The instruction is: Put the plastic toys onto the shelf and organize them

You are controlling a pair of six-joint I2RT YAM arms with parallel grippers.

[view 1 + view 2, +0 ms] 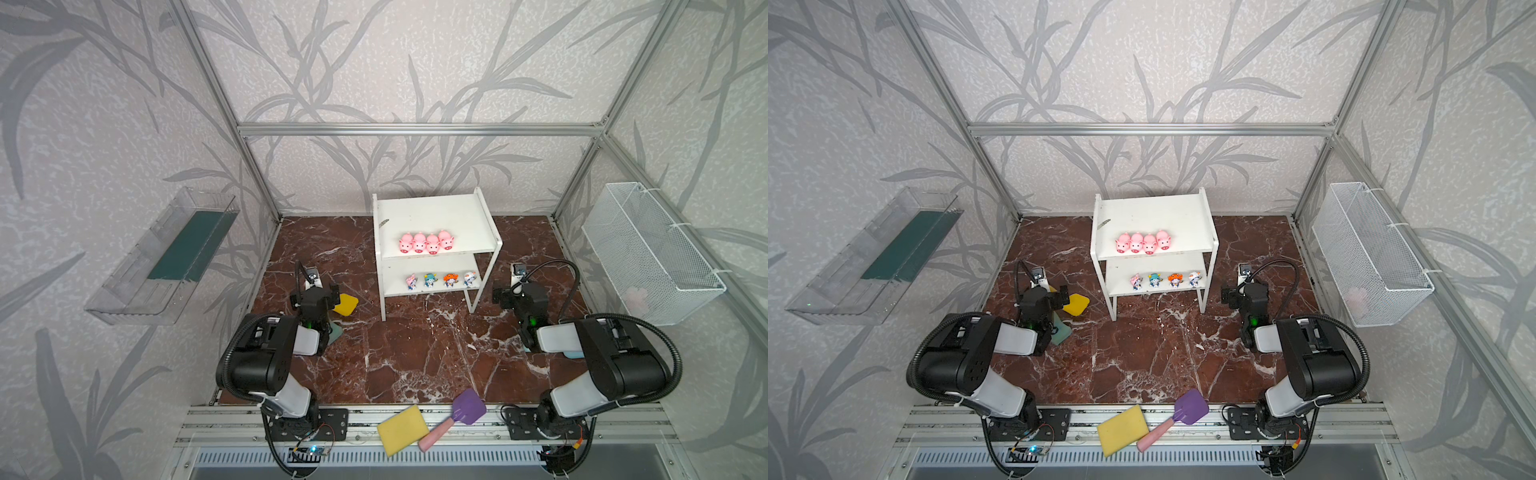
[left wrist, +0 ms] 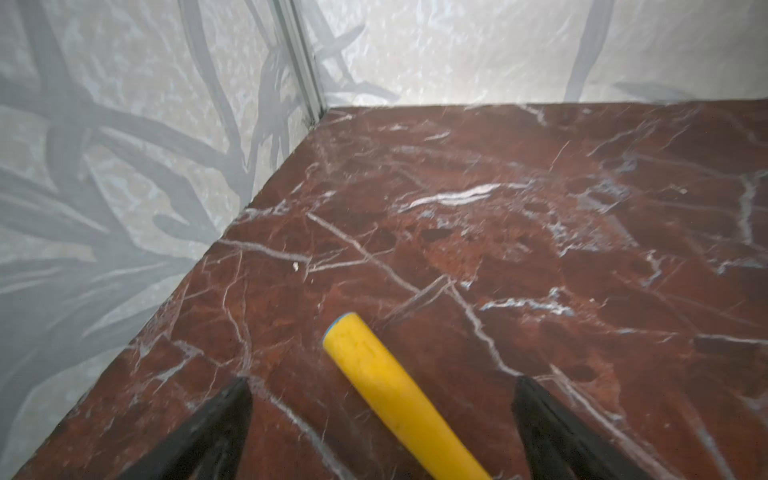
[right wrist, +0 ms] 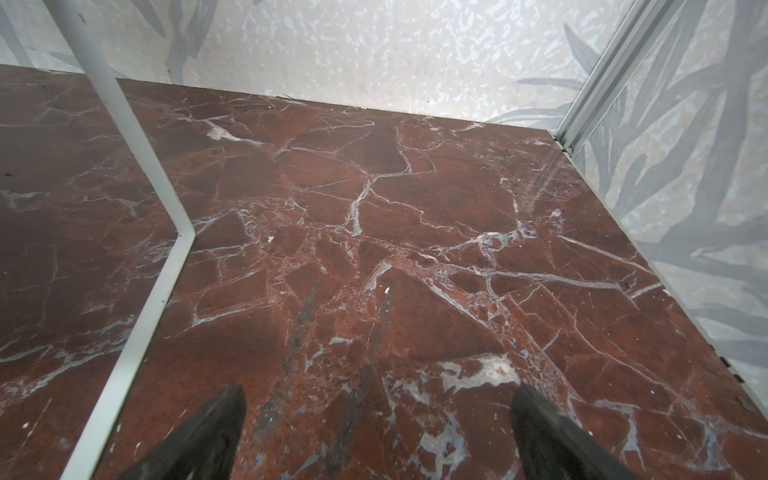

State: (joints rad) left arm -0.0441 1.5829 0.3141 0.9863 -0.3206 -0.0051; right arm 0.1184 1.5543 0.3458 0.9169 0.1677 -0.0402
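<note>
Left wall: clear tray (image 1: 162, 257) mounted there, with a dark green strip inside.

Left end effector (image 2: 382, 381): fingers spread wide, nothing held, low over the table (image 1: 415, 357) near the left wall. In both top views the yellow shovel (image 1: 347, 304) lies on the table just right of it. The left wrist view shows the shovel's handle running between the spread fingers; whether they touch it I cannot tell. A green sponge (image 1: 336, 332) is partly hidden under the left arm.

Centre: the shelf (image 1: 432, 210) stands at the back of the table, near the rear wall.
- Upper board: four pigs (image 1: 419, 242) in one row near the front edge, side by side and touching, snouts toward the camera.
- Lower board: a row along the front edge, upright and apart from one another: pink figurine (image 1: 411, 281), teal figurine (image 1: 430, 280), orange figurine (image 1: 449, 280), white-blue figurine (image 1: 469, 279).

Front rail, centre: a yellow sponge (image 1: 402, 430) and a purple shovel (image 1: 468, 406) with a pink handle lie just beside each other.

Right end effector (image 3: 380, 390): fingers spread wide, nothing held, over the table just right of the shelf. A shelf leg shows in the right wrist view.

Right wall: wire basket (image 1: 648, 253). A pale pink shape shows through the mesh, too faint to identify.
</note>
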